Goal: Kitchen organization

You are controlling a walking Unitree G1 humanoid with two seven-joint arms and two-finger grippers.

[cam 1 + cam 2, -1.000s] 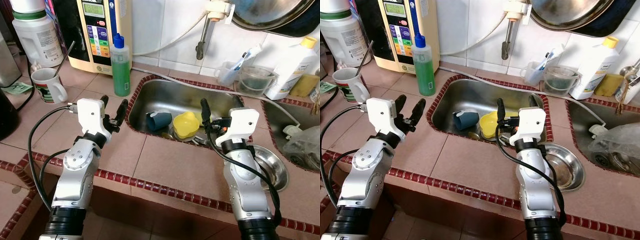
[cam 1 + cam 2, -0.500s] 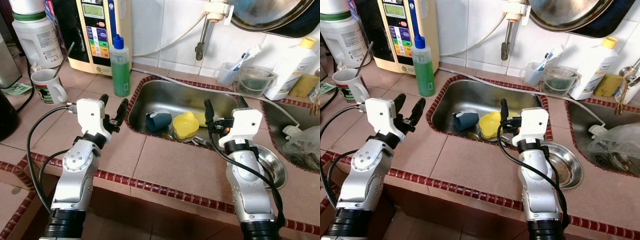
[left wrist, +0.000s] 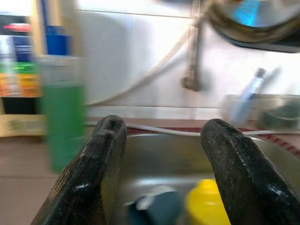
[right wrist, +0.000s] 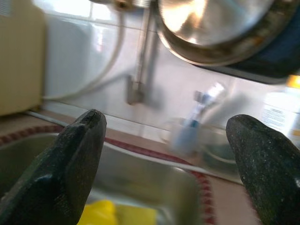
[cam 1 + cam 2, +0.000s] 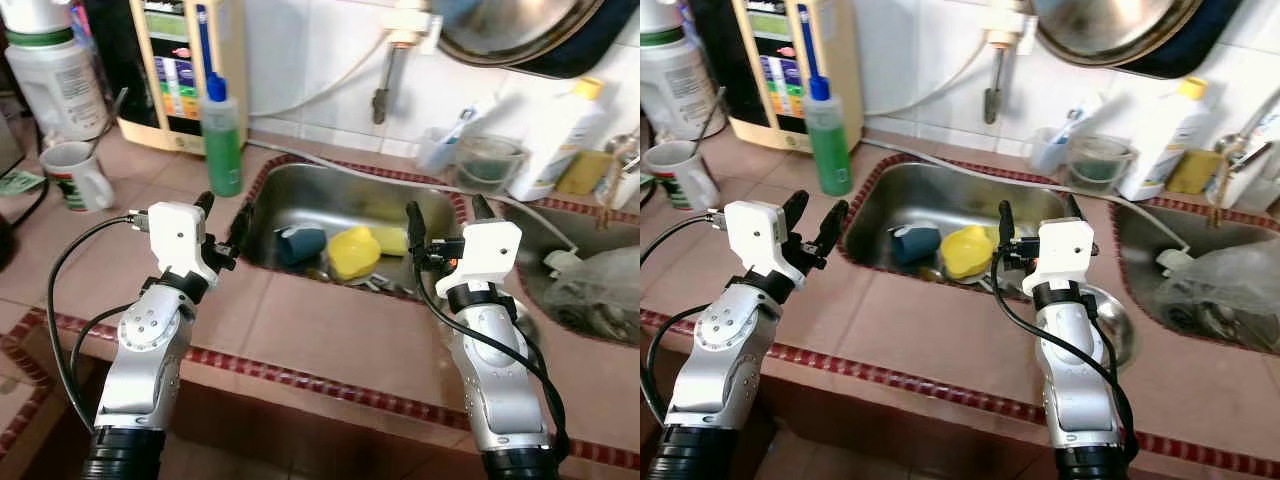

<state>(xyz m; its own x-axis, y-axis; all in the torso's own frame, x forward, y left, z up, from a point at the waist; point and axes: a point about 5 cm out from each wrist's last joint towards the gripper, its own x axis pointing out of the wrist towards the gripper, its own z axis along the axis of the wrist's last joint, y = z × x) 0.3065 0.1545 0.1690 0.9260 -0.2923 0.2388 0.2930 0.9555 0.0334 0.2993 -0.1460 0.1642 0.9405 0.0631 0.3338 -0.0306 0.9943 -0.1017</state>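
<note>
sink: a steel basin set into a tiled counter edged with dark red trim, near the middle of the head views.
in the sink: a yellow cup lies beside a dark blue cup; both rest on the basin floor, just about touching, a little blurred.
left gripper: the left gripper hovers above the counter at the sink's left rim, its two black fingers spread apart and empty, pointing toward the basin.
right gripper: the right gripper hangs over the sink's right front edge, fingers set wide apart, nothing between them.
metal bowl: a shallow steel bowl sits on the counter right of the sink, partly hidden behind the right arm.
left of sink: a green soap bottle with a blue cap stands upright near the rim; further left a white mug with a spoon in it.
back wall: a tap hangs over the basin; a clear container and a white bottle stand on the ledge behind.
</note>
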